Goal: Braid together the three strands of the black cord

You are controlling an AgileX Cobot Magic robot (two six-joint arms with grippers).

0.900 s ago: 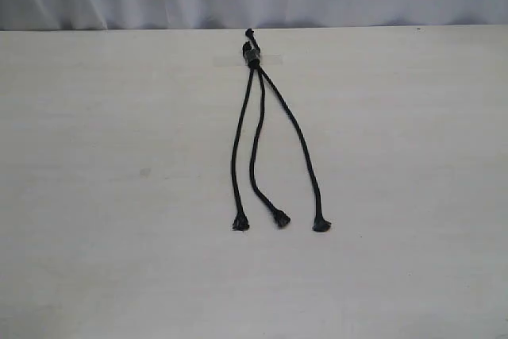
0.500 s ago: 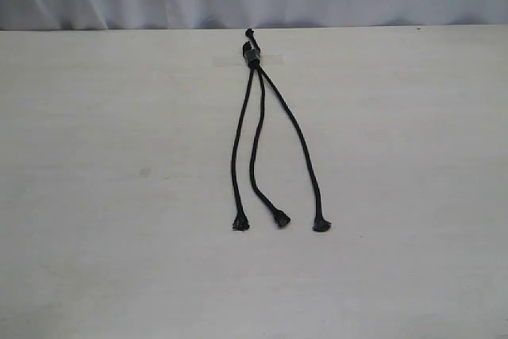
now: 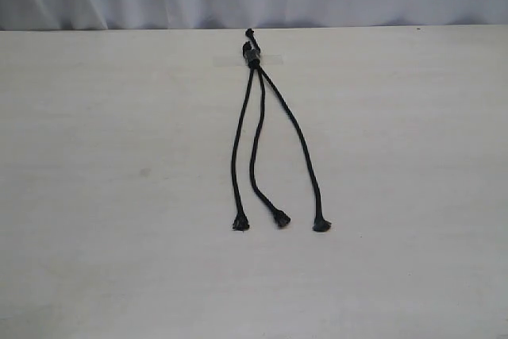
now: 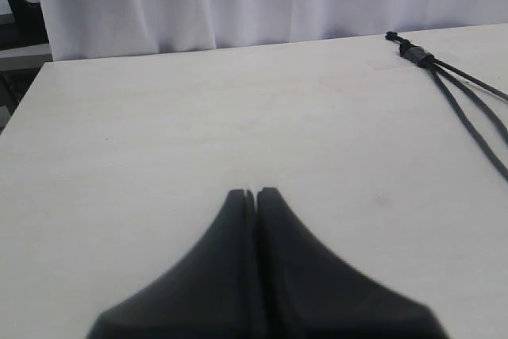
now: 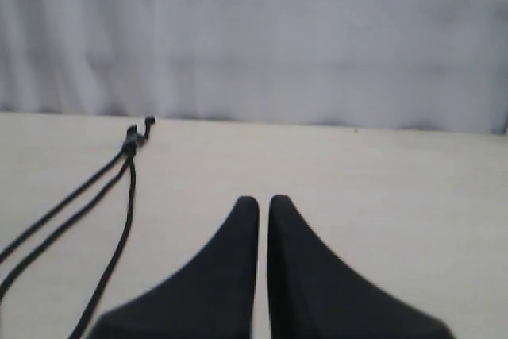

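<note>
Cord work has not begun: the black cord (image 3: 255, 129) lies flat on the table (image 3: 119, 196), near the middle of the exterior view, with its knot (image 3: 252, 57) at the 12 o'clock end, close to the far edge. From there the three strands (image 3: 236, 148) fan toward 6 o'clock, uncrossed, the rightmost drifting toward 5 o'clock. Each ends in a frayed knob (image 3: 321, 226), and the knobs lie apart from one another. Neither arm shows in the exterior view. The left gripper (image 4: 255, 193) has its fingers pressed together on nothing. The right gripper (image 5: 263, 200) is likewise closed and empty, with only a hairline slit between the fingers. The rope looks thin, light and limp, so it should drape and slide on the smooth top rather than hold a shape. The best hold, I judge, is just above a knob, which would stop the strand slipping out
</note>
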